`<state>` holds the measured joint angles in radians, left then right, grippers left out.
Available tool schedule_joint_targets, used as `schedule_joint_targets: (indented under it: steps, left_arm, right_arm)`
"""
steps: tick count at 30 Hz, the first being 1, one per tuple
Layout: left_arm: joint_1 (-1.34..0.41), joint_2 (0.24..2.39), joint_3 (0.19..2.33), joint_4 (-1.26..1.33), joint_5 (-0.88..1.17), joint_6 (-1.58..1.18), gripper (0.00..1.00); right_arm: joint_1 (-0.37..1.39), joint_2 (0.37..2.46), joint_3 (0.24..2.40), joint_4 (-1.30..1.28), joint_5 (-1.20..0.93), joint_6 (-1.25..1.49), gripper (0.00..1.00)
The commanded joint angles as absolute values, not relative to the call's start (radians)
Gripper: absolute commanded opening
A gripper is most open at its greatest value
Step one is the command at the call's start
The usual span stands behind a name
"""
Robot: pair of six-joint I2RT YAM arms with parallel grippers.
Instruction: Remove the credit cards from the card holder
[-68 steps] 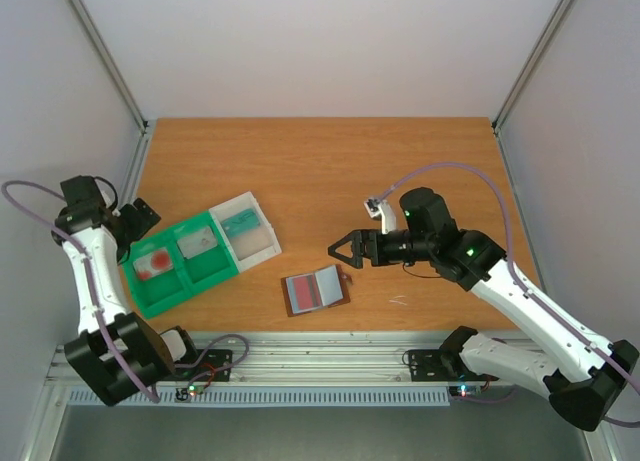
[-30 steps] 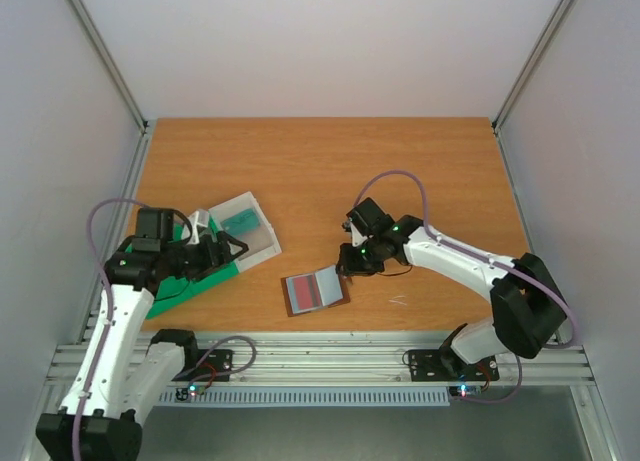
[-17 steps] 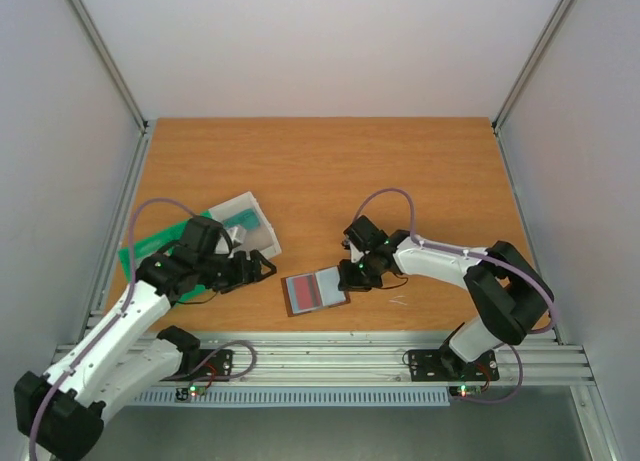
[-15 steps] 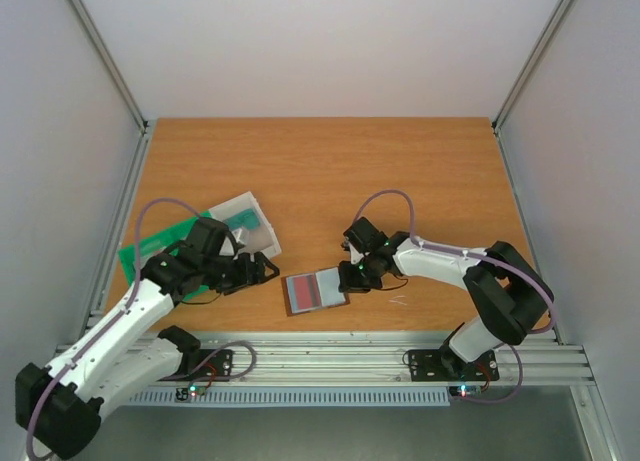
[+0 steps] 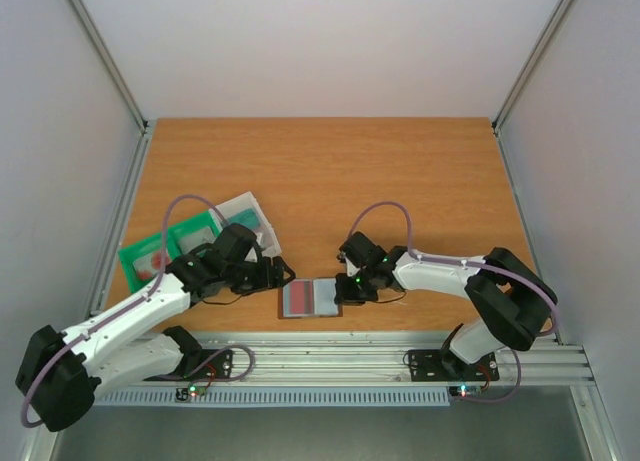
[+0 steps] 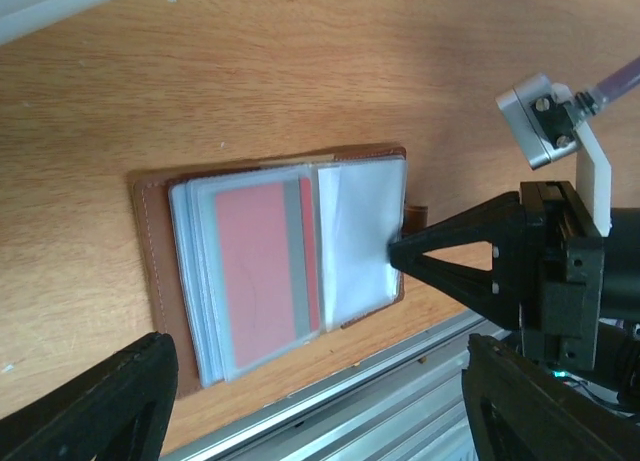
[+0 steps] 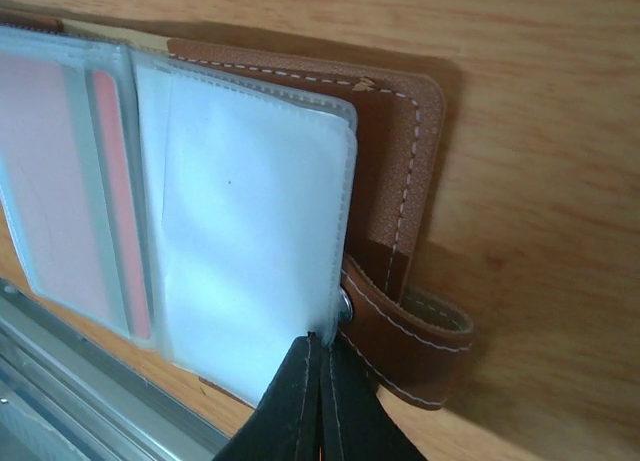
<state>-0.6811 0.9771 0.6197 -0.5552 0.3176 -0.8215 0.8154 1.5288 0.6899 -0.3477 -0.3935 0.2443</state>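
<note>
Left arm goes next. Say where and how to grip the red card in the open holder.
Likely the red card by a short end, from above with the open left gripper: it lies flat inside a clear sleeve of the card holder. The right gripper is shut on the holder's other panel.

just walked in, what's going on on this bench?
Both arms are at the card holder, which lies open near the table's front edge. The right gripper is shut, its tips at the edge of the holder's clear sleeve; whether it actually pinches the sleeve is unclear. The left gripper is open by the holder's left side, holding nothing. A red card sits in a sleeve, not yet pulled out.
</note>
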Motion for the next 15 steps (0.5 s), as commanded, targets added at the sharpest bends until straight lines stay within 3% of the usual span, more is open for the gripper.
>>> schedule_joint_targets:
  steps: [1,15]
  left_arm:
    - [-0.696,0.99,0.576,-0.416,0.294,-0.851,0.79]
    - [-0.696,0.955,0.403,-0.208,0.29,-0.928,0.79]
  right_arm:
    - [0.828,1.479,0.661,-0.408,-0.31,0.265,0.04]
    - [0.844,1.371,0.743,-0.492,-0.296,0.314,0.18]
